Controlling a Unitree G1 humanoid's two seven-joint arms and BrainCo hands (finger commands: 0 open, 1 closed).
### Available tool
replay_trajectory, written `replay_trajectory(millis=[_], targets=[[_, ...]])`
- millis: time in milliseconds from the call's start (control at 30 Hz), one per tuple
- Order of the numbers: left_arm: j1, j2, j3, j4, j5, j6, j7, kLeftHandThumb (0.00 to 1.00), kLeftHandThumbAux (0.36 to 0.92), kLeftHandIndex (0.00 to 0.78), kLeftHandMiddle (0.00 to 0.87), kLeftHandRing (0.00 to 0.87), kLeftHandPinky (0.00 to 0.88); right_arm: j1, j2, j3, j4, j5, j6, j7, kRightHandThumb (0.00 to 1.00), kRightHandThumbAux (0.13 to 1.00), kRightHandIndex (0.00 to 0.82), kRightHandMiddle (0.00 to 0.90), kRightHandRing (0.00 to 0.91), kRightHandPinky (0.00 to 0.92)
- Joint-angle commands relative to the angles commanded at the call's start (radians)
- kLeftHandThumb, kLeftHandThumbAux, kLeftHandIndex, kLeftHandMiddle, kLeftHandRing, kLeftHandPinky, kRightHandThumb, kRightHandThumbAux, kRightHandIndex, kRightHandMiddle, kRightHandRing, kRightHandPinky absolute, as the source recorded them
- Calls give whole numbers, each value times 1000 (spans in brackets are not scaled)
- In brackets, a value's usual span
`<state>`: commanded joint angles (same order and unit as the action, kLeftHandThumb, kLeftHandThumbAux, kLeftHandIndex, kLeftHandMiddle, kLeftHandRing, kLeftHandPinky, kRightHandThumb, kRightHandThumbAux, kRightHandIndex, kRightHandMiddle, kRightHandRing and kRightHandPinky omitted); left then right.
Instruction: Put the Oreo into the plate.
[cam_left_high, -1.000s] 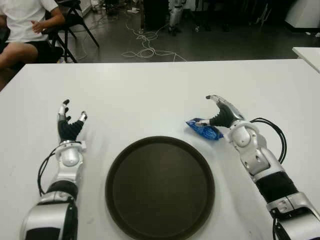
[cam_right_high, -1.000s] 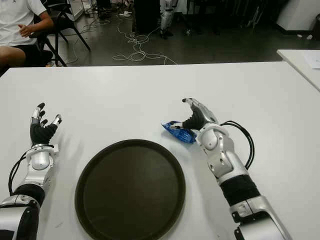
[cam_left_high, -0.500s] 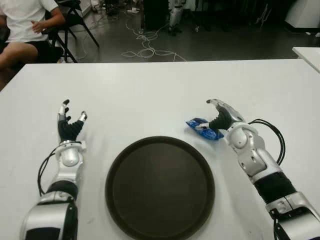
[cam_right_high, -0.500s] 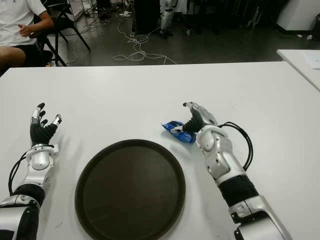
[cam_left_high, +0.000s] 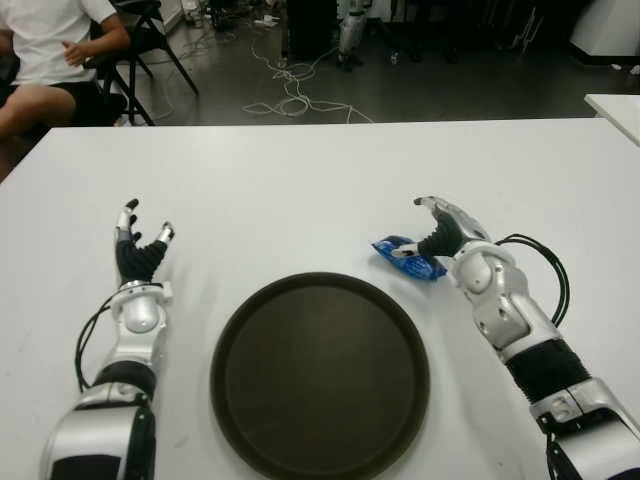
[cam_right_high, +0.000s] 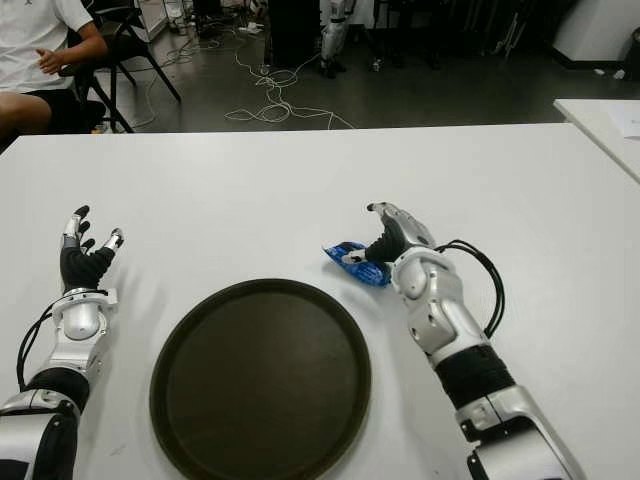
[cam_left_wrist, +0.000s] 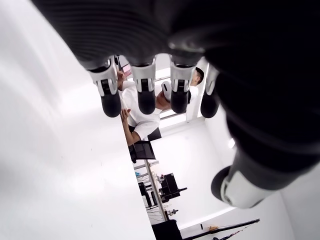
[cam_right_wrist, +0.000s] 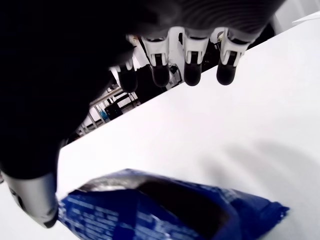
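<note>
Silver-grey metal forearms, black ribbed sleeve near elbows. left hand (cam_left_high: 140, 250) and right hand (cam_left_high: 440, 228): black palms, silver finger segments, black rubber fingertips (cam_right_wrist: 160, 75). Black cables looped beside both wrists.

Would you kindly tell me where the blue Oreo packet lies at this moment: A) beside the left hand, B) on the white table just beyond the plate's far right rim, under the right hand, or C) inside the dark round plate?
B: the Oreo packet lies on the table, outside the plate, with the right hand open over it.
</note>
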<state>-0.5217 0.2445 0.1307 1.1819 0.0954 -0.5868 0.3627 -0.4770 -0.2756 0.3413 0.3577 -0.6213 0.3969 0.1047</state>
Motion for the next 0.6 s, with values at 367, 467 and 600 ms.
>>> replay_trajectory(millis=[367,467,600], targets=[[-4,-5,10,0,-14,10,-5,0,704,40,54,34,15,-15,3,17,23,-15,25,-2,0,673,0,0,0,26],[-4,-4,7,1,-10,11,0,0,708,41,57,38,18,-19,2,19,29,-16,27,-2,0,676,0,0,0,32],[-5,-4,5,1,-5,15,13,0,719,39,53,37,16,-25,4,24,50,-19,20,-12,0,685,0,0,0,33]])
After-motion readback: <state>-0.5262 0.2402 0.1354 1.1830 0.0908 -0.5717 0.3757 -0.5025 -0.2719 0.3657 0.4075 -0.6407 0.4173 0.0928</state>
